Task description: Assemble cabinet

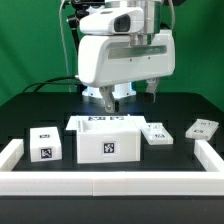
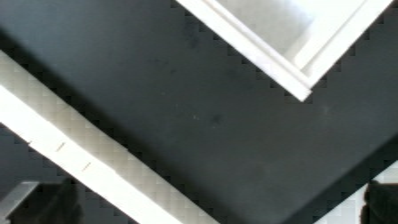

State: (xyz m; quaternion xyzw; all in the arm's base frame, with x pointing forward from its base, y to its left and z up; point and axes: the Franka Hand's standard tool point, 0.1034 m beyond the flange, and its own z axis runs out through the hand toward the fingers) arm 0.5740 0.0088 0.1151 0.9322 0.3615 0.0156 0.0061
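Observation:
The cabinet's large hollow box [image 1: 105, 140] stands at the table's middle, with a tag on its near face. A small cube [image 1: 44, 143] sits on the exterior view's left of it. Two small flat panels [image 1: 157, 132] [image 1: 203, 128] lie on its right. My gripper [image 1: 108, 98] hangs well above the table, touching none of the parts. In the wrist view the gripper [image 2: 214, 205] is open and empty. Its fingertips [image 2: 43, 205] stand far apart over bare black table. A white cornered piece [image 2: 285, 45] is apart from the jaws.
A long white border rail [image 1: 100, 186] runs along the table's front and up both sides. A tagged flat strip [image 1: 92, 93] lies behind the box near the gripper. In the wrist view a long white strip [image 2: 80, 150] crosses diagonally by one fingertip.

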